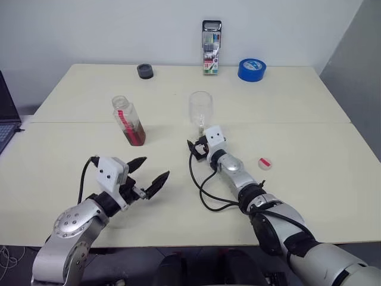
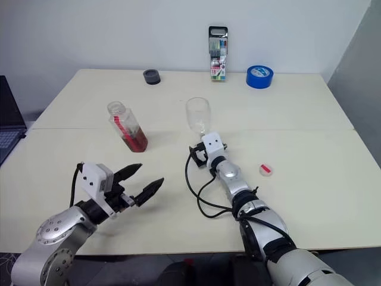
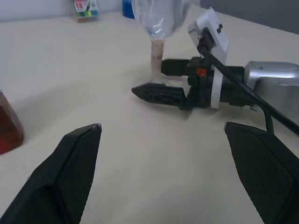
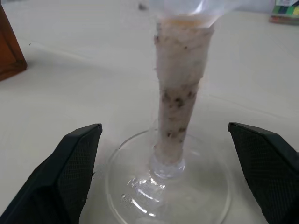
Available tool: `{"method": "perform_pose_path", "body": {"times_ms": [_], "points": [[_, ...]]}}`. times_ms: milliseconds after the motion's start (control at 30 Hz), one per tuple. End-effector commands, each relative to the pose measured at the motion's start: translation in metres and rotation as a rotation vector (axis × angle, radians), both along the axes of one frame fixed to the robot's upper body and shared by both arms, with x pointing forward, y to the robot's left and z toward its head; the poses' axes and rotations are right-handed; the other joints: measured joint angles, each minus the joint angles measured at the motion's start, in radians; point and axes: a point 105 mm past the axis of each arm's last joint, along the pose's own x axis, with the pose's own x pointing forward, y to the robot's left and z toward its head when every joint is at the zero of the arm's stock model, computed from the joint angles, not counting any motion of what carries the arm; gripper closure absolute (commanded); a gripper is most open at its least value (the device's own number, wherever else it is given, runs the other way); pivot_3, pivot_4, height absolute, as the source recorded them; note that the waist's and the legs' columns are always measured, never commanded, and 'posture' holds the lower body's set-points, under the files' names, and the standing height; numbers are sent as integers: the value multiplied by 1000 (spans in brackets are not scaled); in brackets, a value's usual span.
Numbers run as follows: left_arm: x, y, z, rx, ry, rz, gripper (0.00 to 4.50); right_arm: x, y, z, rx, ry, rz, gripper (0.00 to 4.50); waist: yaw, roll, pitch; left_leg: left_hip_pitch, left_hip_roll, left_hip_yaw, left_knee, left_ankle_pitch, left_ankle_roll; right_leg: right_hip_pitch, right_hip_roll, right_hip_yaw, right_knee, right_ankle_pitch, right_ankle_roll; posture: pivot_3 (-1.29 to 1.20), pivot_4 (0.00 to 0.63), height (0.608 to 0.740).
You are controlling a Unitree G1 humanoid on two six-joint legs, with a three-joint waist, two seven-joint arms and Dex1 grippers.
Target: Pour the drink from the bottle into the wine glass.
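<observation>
The bottle [image 1: 128, 121] stands uncapped on the table, left of centre, with the reddish-brown drink [image 1: 136, 136] in its lower part. To its right the wine glass [image 1: 201, 109] stands upright and looks empty. My right gripper [image 1: 199, 146] is open at the glass's base. In the right wrist view its fingers [image 4: 70, 163] stand wide on either side of the pale wrapped stem [image 4: 180, 88], above the round foot [image 4: 135, 196], and do not touch it. My left gripper [image 1: 156, 167] hovers open and empty in front of the bottle.
A red-and-white cap [image 1: 265, 163] lies on the table right of my right arm. At the far edge are a marker pack [image 1: 211, 47], a blue tape roll [image 1: 252, 69] and a small black round object [image 1: 144, 71]. A laptop [image 1: 6, 116] sits at the left edge.
</observation>
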Motion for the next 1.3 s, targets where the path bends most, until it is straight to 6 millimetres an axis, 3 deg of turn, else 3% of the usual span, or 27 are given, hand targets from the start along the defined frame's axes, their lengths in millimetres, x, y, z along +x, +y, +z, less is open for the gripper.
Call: {"method": "perform_pose_path", "body": {"times_ms": [33, 233, 367, 533, 700, 900, 1300], "points": [[5, 10, 17, -15, -66, 101, 0, -6, -12, 18, 41, -79, 34, 14, 1, 0, 0, 0, 0, 0, 0, 0, 0, 0, 0, 0, 0, 0, 0, 0, 150, 740], [11, 19, 17, -8, -81, 205, 0, -40, -45, 19, -37, -101, 112, 14, 11, 0, 0, 0, 0, 0, 0, -1, 2, 0, 0, 0, 0, 0, 0, 0, 150, 740], [19, 26, 20, -36, -102, 338, 0, -78, -69, 35, -84, -79, 200, 14, 21, 0, 0, -1, 0, -1, 0, -2, 3, 0, 0, 0, 0, 0, 0, 0, 150, 740], [24, 41, 9, -56, -93, 515, 0, -127, -74, 63, -152, -72, 407, 14, 19, 0, 0, -1, 0, -2, 0, -2, 3, 0, 0, -1, -1, 0, 0, 0, 150, 740], [25, 55, 8, -48, -107, 611, 0, -158, -72, 89, -96, -39, 557, 14, 20, -1, 0, -1, 0, -3, 0, -2, 4, 1, 1, -2, -1, 0, 0, 0, 150, 740], [37, 74, 17, -26, -136, 632, 0, -161, -67, 105, -2, 2, 573, 14, 21, -1, 0, -1, 0, -3, 1, -2, 4, 1, 1, -3, -1, 0, 0, 0, 150, 740], [62, 71, 22, -31, -144, 551, 0, -168, -63, 119, 15, -27, 585, 14, 23, -2, 0, -2, -1, -4, 1, -2, 3, 1, 0, -3, -2, 0, 0, 0, 150, 740]]}}
